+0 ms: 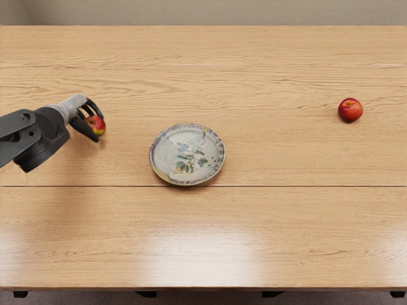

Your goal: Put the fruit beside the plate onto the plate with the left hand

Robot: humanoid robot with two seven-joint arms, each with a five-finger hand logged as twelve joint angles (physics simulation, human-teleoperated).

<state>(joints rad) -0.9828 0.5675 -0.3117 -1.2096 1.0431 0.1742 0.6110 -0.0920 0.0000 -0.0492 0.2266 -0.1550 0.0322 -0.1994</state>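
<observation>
Left hand (77, 113): I see fingers (93, 105) curled around the fruit (97, 125), near the bench's (286, 222) left edge.
Plate (187, 154): bench centre, apart from hand.
Second fruit (350, 110): near right edge.

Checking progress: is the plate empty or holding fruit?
Empty: the plate shows only its pattern. The left hand grips one fruit left of it; a second fruit lies far right.

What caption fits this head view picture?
Left hand grasps a red fruit left of the plate; a second fruit sits far right.
</observation>
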